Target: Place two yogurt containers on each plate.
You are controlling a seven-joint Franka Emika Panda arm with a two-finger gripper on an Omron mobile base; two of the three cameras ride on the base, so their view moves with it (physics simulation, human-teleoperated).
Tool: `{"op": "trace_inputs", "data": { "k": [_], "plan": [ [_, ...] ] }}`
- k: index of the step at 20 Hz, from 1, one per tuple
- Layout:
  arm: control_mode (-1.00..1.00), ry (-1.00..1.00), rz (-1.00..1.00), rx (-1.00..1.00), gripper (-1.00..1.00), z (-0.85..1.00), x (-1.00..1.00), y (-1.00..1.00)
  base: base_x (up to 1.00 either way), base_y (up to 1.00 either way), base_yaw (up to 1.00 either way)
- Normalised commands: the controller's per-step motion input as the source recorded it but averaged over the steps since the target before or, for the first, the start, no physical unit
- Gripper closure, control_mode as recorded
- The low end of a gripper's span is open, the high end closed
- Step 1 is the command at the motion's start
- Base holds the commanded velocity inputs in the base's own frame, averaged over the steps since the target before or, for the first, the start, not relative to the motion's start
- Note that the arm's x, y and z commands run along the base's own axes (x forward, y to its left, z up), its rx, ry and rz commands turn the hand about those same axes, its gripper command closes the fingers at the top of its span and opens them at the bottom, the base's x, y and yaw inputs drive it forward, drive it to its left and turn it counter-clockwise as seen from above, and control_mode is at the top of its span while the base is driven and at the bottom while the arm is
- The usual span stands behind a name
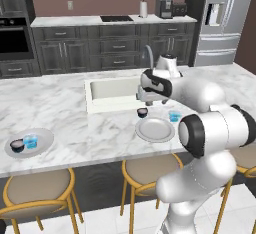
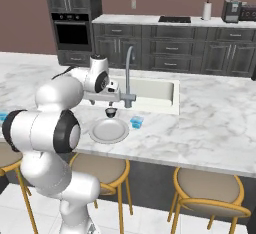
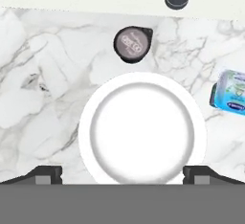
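Plate lies bare under the open hand; dark cup and blue cup sit beside it.

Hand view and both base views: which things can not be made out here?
- Tool, hand view: fingertips cut off by the bottom edge; open or shut unclear.
- Light blue cup, hand view: cut off by the right edge.
- Far plate, right base view: hidden behind the arm.
- Dark cup label: too blurred to read.

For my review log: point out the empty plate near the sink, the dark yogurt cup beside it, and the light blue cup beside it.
empty plate (image 3: 142,127), hand view, bare centre.
dark yogurt cup (image 3: 132,44), hand view, pale lid.
light blue cup (image 3: 230,92), hand view, printed top.
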Motion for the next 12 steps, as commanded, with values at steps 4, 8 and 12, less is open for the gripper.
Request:
{"op": "trace_inputs", "data": {
  "k": [4, 8, 12],
  "plan": [
    [-1.00, 0.00, 0.00, 0.00, -1.00, -0.35, 0.60, 0.00, 0.00, 0.00, 0.00],
    [-1.00, 0.00, 0.00, 0.00, -1.00, -0.38, 0.56, 0.00, 0.00, 0.00, 0.00],
    [-1.00, 0.00, 0.00, 0.00, -1.00, -0.46, 0.40, 0.00, 0.00, 0.00, 0.00]
  ]
}}
